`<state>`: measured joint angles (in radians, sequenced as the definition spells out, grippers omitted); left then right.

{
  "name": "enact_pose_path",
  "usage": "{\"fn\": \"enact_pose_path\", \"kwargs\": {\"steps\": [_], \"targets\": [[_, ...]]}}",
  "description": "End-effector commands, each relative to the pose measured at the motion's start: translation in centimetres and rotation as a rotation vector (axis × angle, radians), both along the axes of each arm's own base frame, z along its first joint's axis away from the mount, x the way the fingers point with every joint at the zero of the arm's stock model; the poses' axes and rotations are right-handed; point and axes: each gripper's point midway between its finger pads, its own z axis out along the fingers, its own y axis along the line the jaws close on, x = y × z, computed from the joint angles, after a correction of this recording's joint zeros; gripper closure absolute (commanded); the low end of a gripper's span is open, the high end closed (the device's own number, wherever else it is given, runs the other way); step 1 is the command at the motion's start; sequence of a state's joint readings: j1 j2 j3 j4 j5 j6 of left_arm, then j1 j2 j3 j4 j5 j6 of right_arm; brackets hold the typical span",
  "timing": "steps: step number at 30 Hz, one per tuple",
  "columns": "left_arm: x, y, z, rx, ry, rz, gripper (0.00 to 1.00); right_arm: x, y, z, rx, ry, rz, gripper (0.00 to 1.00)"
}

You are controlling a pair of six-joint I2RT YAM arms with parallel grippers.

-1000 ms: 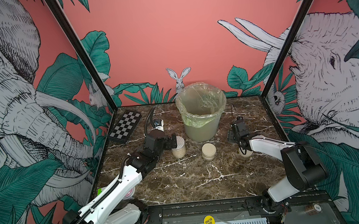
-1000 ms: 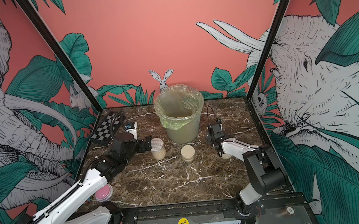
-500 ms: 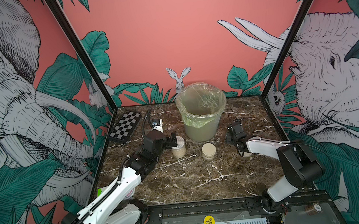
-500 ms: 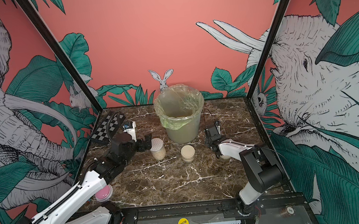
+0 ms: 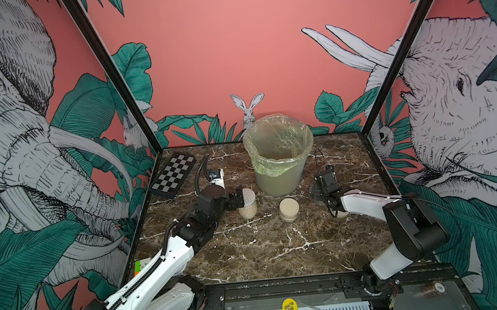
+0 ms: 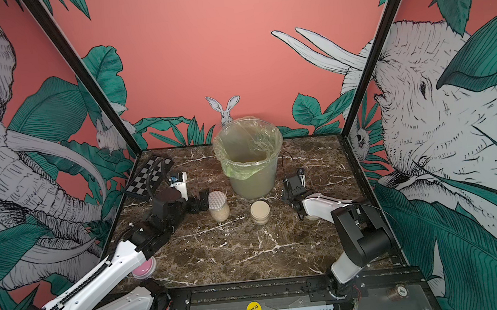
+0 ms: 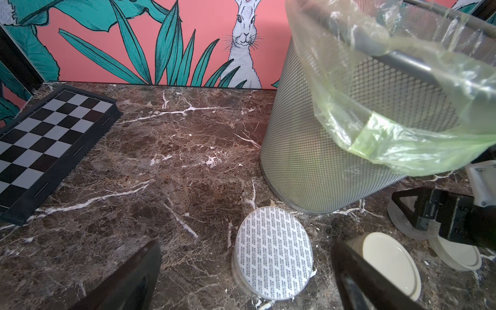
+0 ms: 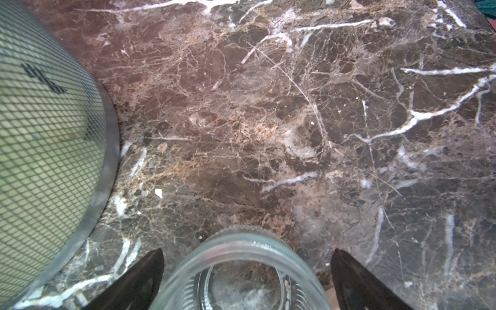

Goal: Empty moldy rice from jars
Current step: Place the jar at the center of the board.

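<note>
In both top views the taller jar with a white dotted lid stands left of the bin, beige moldy rice showing through its wall. My left gripper is open just to its left, and in the left wrist view the jar sits ahead of the spread fingers, untouched. A squat jar with a beige lid stands mid-table. My right gripper is open around a lidless, nearly empty jar standing on the marble, with gaps on both sides. In a top view this gripper points down beside the bin.
The mesh bin with a green-tinted bag stands at the back centre, a pale mass showing through its mesh. A loose beige lid lies under the right arm. A chessboard lies back left, a pink dish front left.
My right gripper has shifted slightly toward the bin and opened, letting go of the empty jar, which now stands on the table. The left arm has hardly moved.
</note>
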<state>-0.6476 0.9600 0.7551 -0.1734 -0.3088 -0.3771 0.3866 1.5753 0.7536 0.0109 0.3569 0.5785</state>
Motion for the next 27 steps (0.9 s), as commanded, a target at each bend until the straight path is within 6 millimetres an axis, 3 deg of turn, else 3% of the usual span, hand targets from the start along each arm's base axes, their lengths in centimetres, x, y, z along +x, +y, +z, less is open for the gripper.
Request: {"fn": "enact_pose_path", "kwargs": {"steps": [1,9,17,22,27], "targets": [[-0.6,0.2,-0.1,-0.018,0.003,-0.002,0.00,-0.5,0.2,0.5,0.019,-0.010,0.002,0.01],[-1.7,0.9,-1.3,0.034,0.037,-0.019,0.00,0.0,0.9,5.9,0.027,-0.079,0.070,0.02],[-2.3,1.8,-3.0,0.083,0.092,0.003,0.01,-1.8,2.1,12.1,-0.015,-0.092,0.171,0.02],[-2.6,3.4,-3.7,0.093,0.130,0.093,0.00,-3.8,2.9,13.4,-0.006,-0.124,0.197,0.02],[-2.9,3.3,-4.7,0.093,0.170,0.087,0.00,-5.7,4.8,13.5,0.017,-0.185,0.284,0.02]]}}
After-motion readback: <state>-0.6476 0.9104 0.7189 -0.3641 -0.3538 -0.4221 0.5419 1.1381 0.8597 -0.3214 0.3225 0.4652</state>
